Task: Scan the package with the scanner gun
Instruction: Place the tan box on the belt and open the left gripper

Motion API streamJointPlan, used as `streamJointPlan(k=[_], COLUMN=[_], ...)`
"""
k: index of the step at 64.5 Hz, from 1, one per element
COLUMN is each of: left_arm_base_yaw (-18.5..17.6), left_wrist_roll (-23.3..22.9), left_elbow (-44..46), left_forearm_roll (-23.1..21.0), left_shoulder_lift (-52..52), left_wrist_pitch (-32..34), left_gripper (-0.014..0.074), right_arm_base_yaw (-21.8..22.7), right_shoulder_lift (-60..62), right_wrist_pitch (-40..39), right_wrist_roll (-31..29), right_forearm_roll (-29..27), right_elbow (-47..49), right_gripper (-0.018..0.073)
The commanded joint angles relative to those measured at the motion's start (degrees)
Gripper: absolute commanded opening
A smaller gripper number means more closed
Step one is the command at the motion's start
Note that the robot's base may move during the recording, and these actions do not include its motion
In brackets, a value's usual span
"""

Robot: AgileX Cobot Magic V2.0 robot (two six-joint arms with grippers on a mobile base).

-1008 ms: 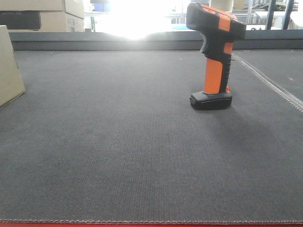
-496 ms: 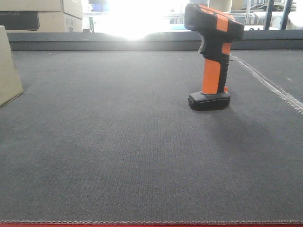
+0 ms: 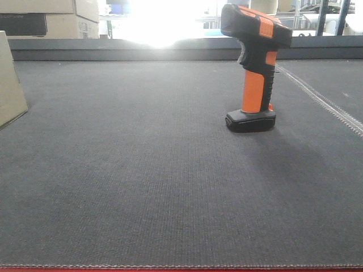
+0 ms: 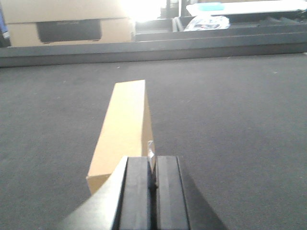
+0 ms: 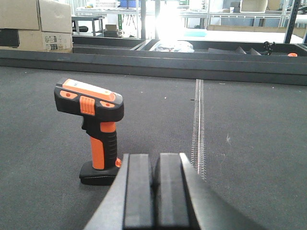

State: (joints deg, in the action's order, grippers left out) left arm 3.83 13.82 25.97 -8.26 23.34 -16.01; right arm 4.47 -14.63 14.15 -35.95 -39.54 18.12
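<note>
Jaws closed; scanner gun (image 5: 95,135) ahead-left

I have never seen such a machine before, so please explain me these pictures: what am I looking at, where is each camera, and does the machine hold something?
This is a robot with two arms, and three cameras film it. One camera looks forward across a dark grey mat. The other two sit on the wrists, so the black blocks at the bottom of those pictures are the left gripper and the right gripper. Both look closed and hold nothing.

On the mat stands an orange and black scanner gun, upright on its flat foot, ahead of the right gripper. A beige cardboard package lies ahead of the left gripper; the front camera shows only its corner. Cartons and shelves stand behind.
</note>
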Motion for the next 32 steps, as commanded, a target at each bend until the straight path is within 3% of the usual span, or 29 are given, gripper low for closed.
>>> streamJointPlan(k=[1,32], left_arm_base_yaw=[-0.5,-0.5], left_wrist_roll=[0.1,0.1], left_elbow=[0.0,0.0], left_forearm_roll=[-0.5,-0.5], left_shoulder_lift=[-0.3,-0.3], left_wrist_pitch=[0.7,3.6], left_gripper=[-0.0111,-0.0111], right_arm_base_yaw=[0.2,0.2], right_shoulder_lift=[0.3,0.3], right_wrist_pitch=[-0.7,-0.7], right_wrist_roll=[0.0,0.0], right_forearm_roll=[0.5,0.5], right_elbow=[-0.1,-0.1], right_gripper=[-0.0153,-0.0153])
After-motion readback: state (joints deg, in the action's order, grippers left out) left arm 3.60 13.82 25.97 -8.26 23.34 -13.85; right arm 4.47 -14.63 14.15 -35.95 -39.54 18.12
